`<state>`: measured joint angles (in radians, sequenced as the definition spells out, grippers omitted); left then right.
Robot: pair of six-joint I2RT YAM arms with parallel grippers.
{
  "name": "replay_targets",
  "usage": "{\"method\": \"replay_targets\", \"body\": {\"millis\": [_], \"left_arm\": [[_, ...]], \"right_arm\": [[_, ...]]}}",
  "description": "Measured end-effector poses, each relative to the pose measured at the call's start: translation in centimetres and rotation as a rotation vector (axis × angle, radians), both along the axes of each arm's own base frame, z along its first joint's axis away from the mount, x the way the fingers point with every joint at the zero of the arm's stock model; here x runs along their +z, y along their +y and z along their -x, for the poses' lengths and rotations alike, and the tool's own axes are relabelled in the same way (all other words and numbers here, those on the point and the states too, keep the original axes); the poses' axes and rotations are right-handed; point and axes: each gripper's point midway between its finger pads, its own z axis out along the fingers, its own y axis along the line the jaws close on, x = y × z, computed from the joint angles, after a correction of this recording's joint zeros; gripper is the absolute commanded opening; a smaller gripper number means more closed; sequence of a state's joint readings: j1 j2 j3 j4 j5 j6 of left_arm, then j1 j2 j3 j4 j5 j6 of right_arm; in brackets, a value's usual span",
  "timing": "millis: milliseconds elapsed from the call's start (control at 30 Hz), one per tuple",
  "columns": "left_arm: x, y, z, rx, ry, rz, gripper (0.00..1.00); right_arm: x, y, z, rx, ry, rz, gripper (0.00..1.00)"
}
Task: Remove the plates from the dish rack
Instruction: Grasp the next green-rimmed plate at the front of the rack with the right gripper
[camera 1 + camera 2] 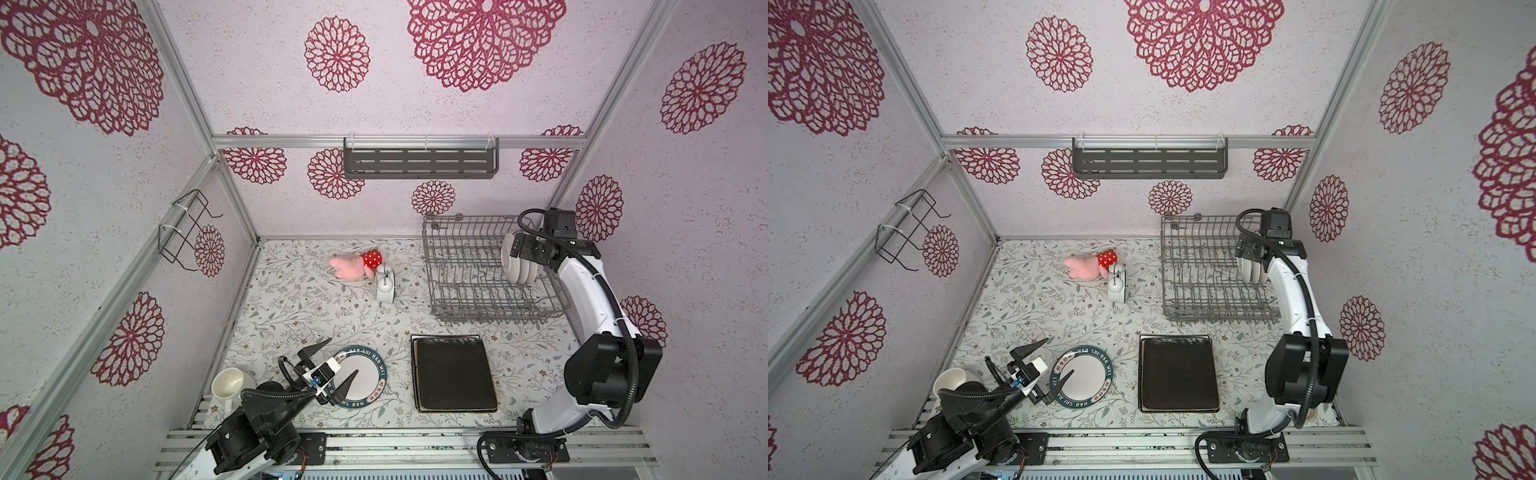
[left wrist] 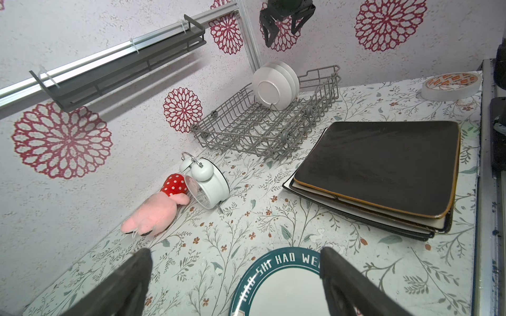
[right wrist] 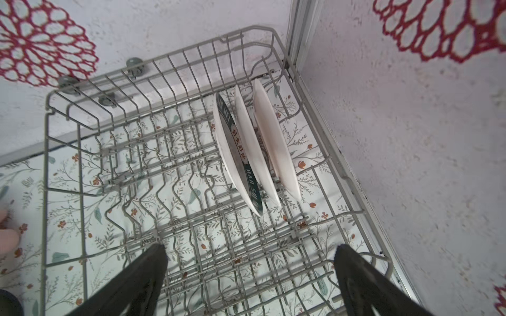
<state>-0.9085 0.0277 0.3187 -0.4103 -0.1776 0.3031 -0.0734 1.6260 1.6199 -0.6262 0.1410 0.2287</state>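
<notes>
three racked plates [image 3: 246, 147], one rack [image 3: 115, 153]

In both top views the right arm covers part of the 3 upright plates [image 1: 519, 266].

You are looking at a table [image 1: 316, 316] covered in a pale leaf-and-flower print, filling the lower middle of both top views. On it, toward the upper right, stands the dish rack [image 1: 465, 286]. Below the rack lies a stack of square plates [image 1: 455, 374], dark one on top. Left of that stack lies a round white plate [image 1: 365, 376] with a dark lettered rim. At the lower left sits a white mug [image 1: 228, 386]. Upper centre, a pink plush toy [image 1: 353, 266] touches a white alarm clock [image 1: 384, 284]. In the left wrist view, a tape roll [image 2: 450, 86] lies at upper right.
</notes>
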Motion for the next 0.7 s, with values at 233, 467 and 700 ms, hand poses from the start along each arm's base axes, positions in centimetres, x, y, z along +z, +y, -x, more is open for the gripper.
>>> {"method": "replay_targets", "body": {"millis": [233, 467, 700], "left_arm": [[-0.3, -0.1, -0.1, 0.000, 0.008, -0.010, 0.97], [-0.5, -0.1, -0.2, 0.003, 0.016, -0.020, 0.97], [-1.0, -0.2, -0.3, 0.004, 0.029, -0.038, 0.97]], "right_arm": [[-0.6, 0.8, -0.7, 0.089, -0.067, -0.060, 0.99], [-2.6, 2.3, -2.6, 0.197, -0.029, -0.105, 0.99], [-4.6, 3.1, -3.4, 0.258, 0.005, -0.129, 0.89]]}}
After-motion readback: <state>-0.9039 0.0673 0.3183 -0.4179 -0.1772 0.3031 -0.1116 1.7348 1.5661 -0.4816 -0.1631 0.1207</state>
